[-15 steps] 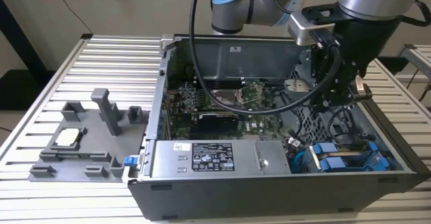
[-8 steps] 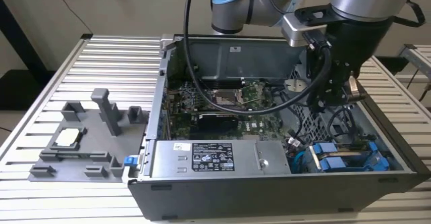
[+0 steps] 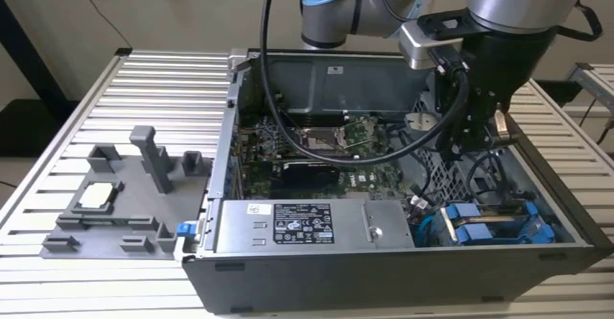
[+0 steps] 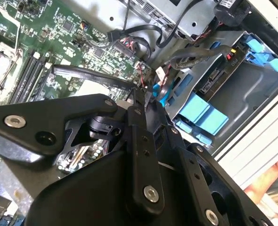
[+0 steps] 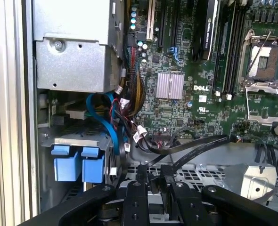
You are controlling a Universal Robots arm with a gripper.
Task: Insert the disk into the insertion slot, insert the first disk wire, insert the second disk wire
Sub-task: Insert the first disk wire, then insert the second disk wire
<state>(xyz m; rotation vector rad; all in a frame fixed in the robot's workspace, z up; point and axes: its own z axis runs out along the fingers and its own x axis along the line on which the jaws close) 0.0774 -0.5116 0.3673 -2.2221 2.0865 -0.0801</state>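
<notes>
From my seat, nearest the exterior camera is the open computer case (image 3: pixel 384 276) on the slatted table (image 3: pixel 144 75), with the grey power supply box (image 3: pixel 307 225) along its front edge. Beside that box, toward the exterior view's right, the disk (image 3: pixel 494 225) sits down in the insertion slot (image 3: pixel 566 236), its bright blue carrier tabs showing at the top of the drive cage; in the first wrist view I see those same blue tabs (image 5: pixel 77 165) seated under the power supply, and in the second wrist view the blue frame (image 4: pixel 202 115) lies in the grey bay. On the table at the exterior view's left stands a grey fixture tray (image 3: pixel 125 197). Further in, the gripper (image 3: pixel 472 141) hangs inside the case above the perforated cage wall, well apart from the disk. In the first wrist view its fingers (image 5: pixel 140 181) stand close together with a black cable (image 5: pixel 195 148) running out from between them, but the jaws are still part open and not clamped on that cable. Behind lies the green motherboard (image 3: pixel 326 143) with its open processor socket (image 5: pixel 264 61), and beyond it the arm's base.
</notes>
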